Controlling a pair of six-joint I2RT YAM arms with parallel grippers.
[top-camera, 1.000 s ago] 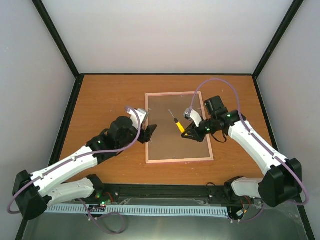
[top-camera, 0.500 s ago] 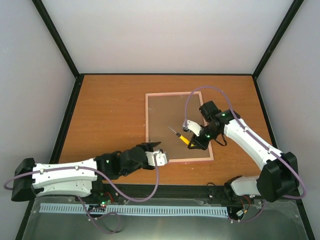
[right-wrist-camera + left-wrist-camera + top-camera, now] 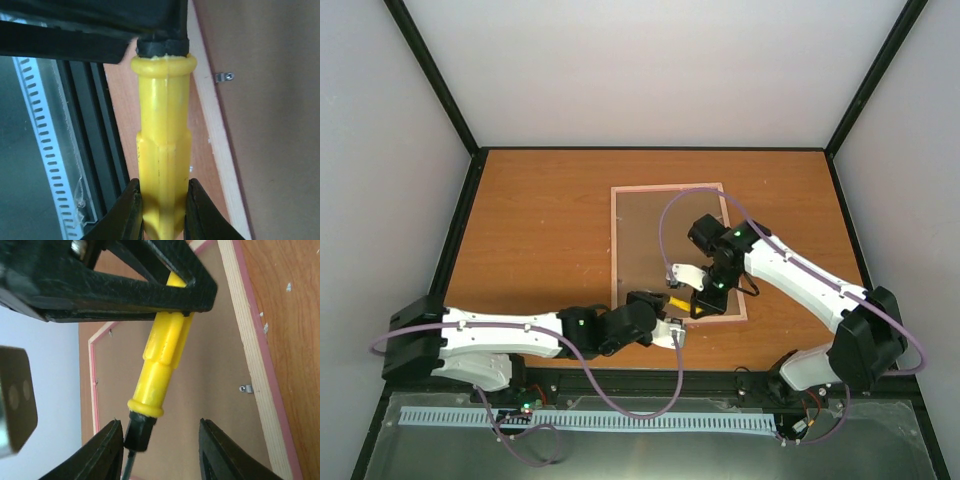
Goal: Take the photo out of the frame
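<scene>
The pink frame [image 3: 616,250] lies face down on the table, its brown backing board [image 3: 655,240] up. The photo is hidden under the board. My right gripper [image 3: 698,300] is shut on the yellow handle of a screwdriver [image 3: 677,301] over the frame's near edge; the grip shows in the right wrist view [image 3: 162,210] on the handle [image 3: 162,150]. My left gripper [image 3: 658,308] is open. In the left wrist view [image 3: 160,450] its jaws stand either side of the screwdriver's black collar [image 3: 139,432], just below the yellow handle [image 3: 160,365].
A small metal clip [image 3: 245,389] sits on the backing board by the frame's inner edge, and shows in the right wrist view [image 3: 224,77] too. The table's near edge with its black rail [image 3: 85,150] lies close below both grippers.
My left arm swung from the frame's left side down to its near edge and came up to the screwdriver. My right gripper carried the screwdriver toward the frame's near edge.
</scene>
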